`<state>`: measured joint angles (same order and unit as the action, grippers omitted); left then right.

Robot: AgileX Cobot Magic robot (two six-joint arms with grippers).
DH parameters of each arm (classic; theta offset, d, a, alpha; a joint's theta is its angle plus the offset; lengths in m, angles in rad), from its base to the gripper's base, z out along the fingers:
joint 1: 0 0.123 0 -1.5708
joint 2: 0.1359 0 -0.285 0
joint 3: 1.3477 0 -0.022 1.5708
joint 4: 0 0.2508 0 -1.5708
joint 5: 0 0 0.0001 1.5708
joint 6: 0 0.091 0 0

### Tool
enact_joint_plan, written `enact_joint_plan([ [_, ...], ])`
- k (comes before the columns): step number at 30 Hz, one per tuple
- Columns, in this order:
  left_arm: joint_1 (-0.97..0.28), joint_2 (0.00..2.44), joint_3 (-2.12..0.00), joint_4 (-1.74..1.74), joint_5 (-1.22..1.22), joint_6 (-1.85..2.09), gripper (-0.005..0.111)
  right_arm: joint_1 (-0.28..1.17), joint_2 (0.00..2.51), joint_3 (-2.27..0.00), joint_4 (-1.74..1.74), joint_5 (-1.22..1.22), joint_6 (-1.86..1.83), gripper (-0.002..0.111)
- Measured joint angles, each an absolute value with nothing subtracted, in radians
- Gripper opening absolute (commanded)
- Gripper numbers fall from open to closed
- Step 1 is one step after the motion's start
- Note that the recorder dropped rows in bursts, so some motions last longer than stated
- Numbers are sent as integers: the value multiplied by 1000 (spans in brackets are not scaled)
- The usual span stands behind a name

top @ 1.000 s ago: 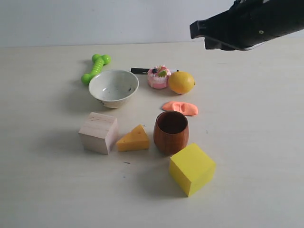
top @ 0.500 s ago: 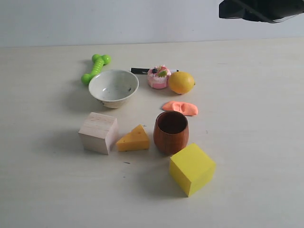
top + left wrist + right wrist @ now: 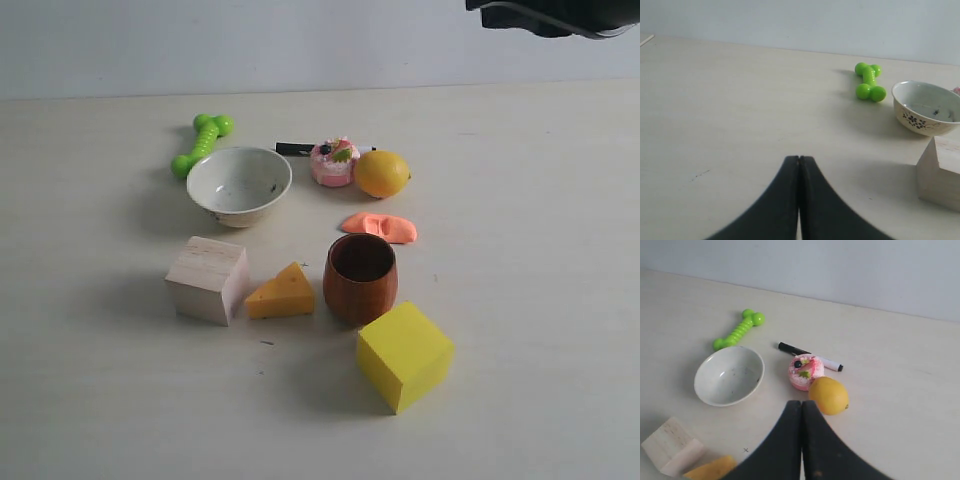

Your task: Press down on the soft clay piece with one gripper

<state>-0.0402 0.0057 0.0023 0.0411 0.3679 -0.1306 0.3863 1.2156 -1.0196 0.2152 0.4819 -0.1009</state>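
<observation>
The clay piece (image 3: 380, 227) lies on the table (image 3: 100, 400) between the lemon (image 3: 381, 173) and the wooden cup (image 3: 360, 288), while the left gripper (image 3: 799, 159) and the right gripper (image 3: 801, 403) have jaws pressed together.

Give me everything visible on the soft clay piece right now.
The soft clay piece is a small, flat, salmon-orange blob, elongated with smooth uneven edges and a matte, putty-like look. It lies flat on the table, between the lemon and the wooden cup, apart from the lemon; whether it touches the cup is unclear. Nothing rests on it.
</observation>
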Motion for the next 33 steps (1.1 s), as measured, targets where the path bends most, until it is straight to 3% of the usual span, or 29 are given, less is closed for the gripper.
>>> enact_joint_plan([
  [12, -40, 6, 2, 41, 368, -131, 0, 187, 973, -935, 191, 482, -101, 0],
  [24, -40, 6, 2, 41, 368, -131, 0, -117, 527, -553, 184, 472, -101, 0],
  [33, -40, 6, 2, 41, 368, -131, 0, -124, 280, -347, 152, 406, -102, 0],
])
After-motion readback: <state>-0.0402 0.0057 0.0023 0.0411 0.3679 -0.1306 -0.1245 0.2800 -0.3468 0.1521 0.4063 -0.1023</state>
